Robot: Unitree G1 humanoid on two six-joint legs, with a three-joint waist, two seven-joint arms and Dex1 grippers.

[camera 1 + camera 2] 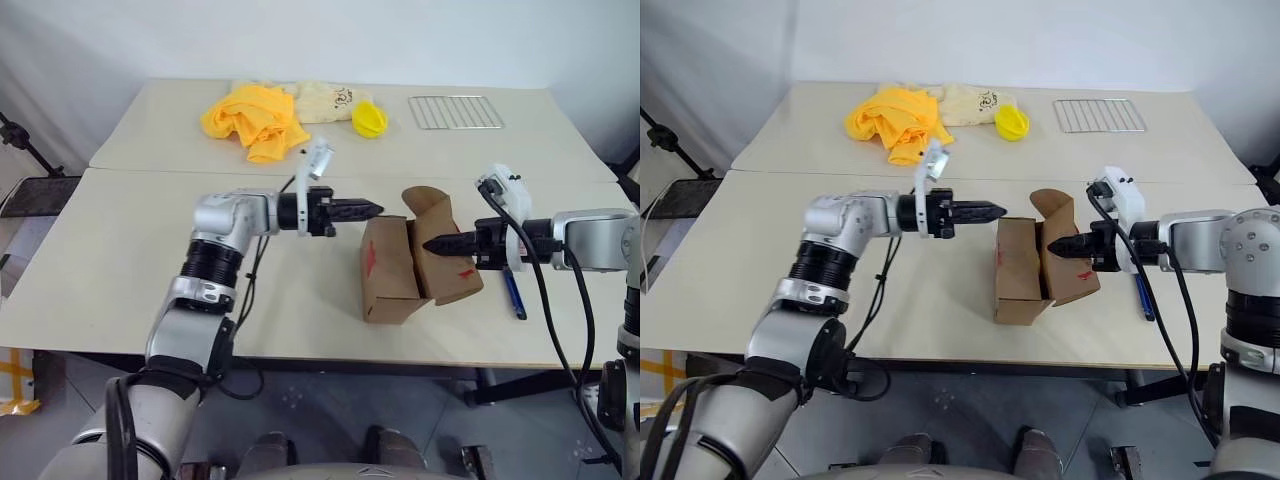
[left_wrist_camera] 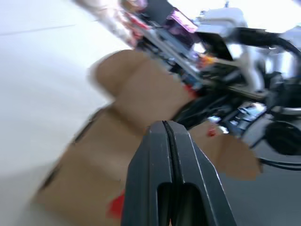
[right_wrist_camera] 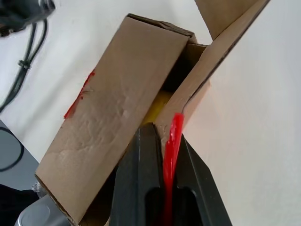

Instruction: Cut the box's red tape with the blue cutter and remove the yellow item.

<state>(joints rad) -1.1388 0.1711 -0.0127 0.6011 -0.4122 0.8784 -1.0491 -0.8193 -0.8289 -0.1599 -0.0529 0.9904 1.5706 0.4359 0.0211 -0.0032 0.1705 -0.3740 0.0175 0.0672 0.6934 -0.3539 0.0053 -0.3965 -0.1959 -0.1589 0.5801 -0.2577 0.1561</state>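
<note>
Tape is already severed, and the box is pried open. One flap, with its red strip, is pinched between the clenched fingers of the right gripper. The left gripper, clamped shut on nothing, is moving fast by the box's far left corner. The blue cutter lies discarded below the right gripper. The yellow item, glimpsed just ahead of the right fingertips, must be extracted next, which calls for the left fingers to be opened.
</note>
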